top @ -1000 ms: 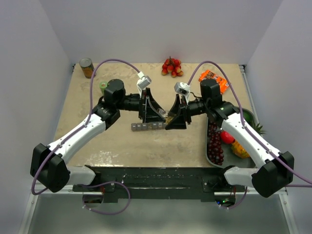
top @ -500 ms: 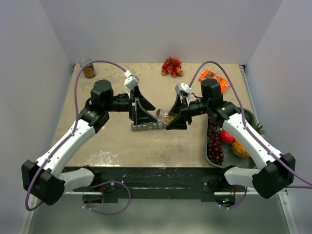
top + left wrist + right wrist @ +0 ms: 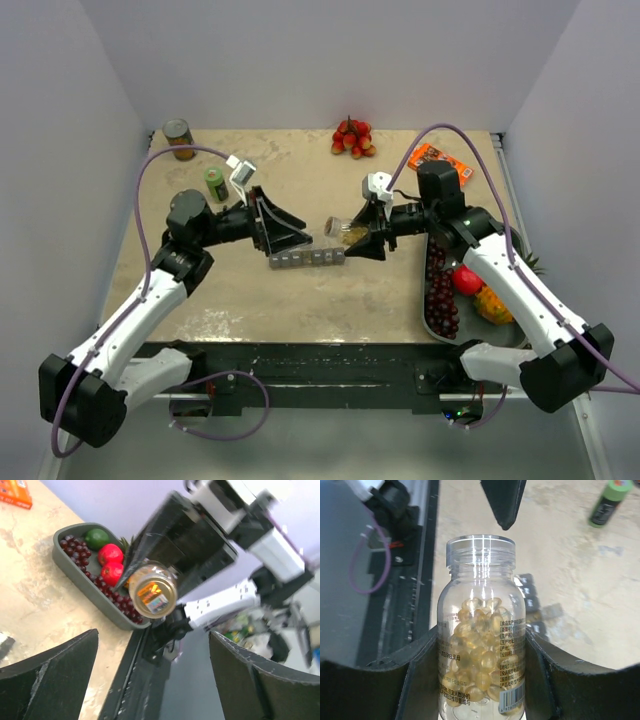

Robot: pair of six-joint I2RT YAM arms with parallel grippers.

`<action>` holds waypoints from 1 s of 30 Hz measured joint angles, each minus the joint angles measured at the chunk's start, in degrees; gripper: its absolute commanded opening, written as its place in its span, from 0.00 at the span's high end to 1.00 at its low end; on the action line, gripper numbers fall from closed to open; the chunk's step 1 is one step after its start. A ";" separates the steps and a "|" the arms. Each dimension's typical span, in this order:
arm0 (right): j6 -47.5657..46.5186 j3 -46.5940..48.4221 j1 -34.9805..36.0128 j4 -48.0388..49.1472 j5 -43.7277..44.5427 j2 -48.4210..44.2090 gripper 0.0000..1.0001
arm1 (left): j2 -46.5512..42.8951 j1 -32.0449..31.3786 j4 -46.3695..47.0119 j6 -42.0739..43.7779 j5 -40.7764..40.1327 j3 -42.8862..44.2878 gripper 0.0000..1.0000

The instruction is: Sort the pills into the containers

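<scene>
The right gripper (image 3: 360, 236) is clamped on the pill bottle (image 3: 342, 231), held sideways near the grey organiser strip (image 3: 307, 258) at mid-counter. The left gripper (image 3: 298, 232), fingers wide apart, should likely close squarely on the bottle's near end. The right wrist view best shows the yellow capsules (image 3: 477, 650), and only the left wrist view shows the bottle end-on.

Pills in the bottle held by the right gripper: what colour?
Translucent golden-yellow capsules in a clear bottle. The right wrist view shows them best.
</scene>
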 measured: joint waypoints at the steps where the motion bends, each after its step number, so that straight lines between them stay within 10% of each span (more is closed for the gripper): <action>1: -1.18 0.00 -0.02 -0.22 1.29 -0.31 1.00 | 0.79 -0.07 1.55 -2.27 -0.72 -0.50 0.07; 17: -7.61 0.00 0.04 -0.52 9.77 -0.94 1.00 | 11.93 -6.58 4.17 -16.39 -11.85 3.93 0.17; 30: -7.98 -0.02 0.28 -0.13 10.99 -0.61 1.00 | 16.15 -8.79 3.48 -16.50 -11.39 7.15 0.64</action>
